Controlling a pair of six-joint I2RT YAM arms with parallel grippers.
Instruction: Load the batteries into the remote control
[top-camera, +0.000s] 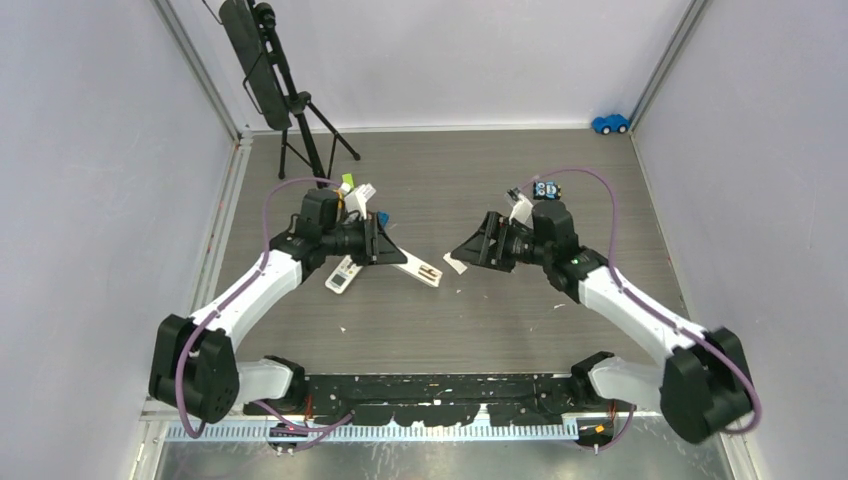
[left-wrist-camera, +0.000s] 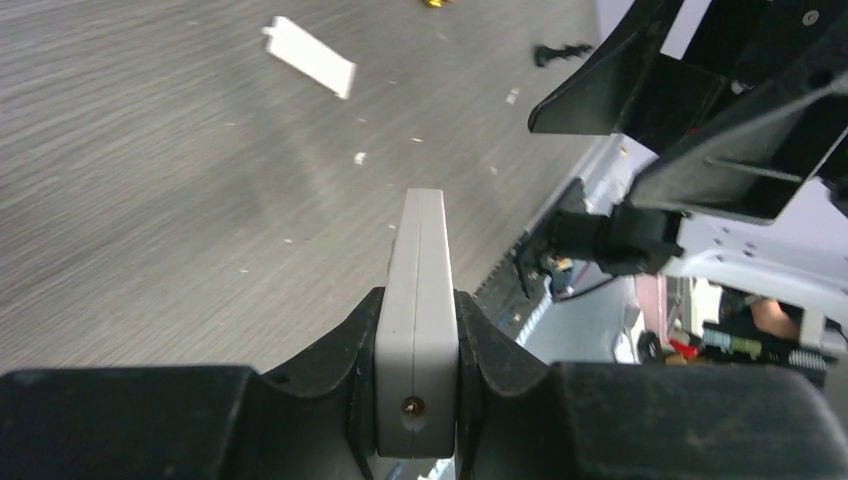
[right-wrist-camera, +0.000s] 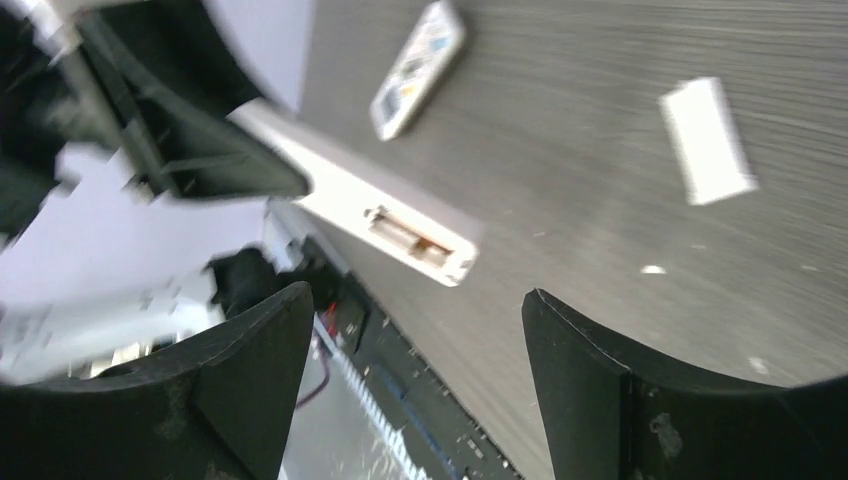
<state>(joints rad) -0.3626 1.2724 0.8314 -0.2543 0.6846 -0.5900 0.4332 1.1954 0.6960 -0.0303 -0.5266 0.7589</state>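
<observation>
Top external: two remotes (top-camera: 341, 276) (left claw (top-camera: 392, 250) grips one remote (top-camera: 420, 268)), one cover (top-camera: 455, 263).

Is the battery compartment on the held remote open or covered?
Open: the remote shows its recess exposed, and a white cover lies on the table.

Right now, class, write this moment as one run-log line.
left fingers: shut on remote | right fingers: open, empty | compartment: uncovered | cover: on table

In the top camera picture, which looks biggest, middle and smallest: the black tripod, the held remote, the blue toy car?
1. black tripod
2. held remote
3. blue toy car, though it sits farther from the camera, so that's unsure.
</observation>
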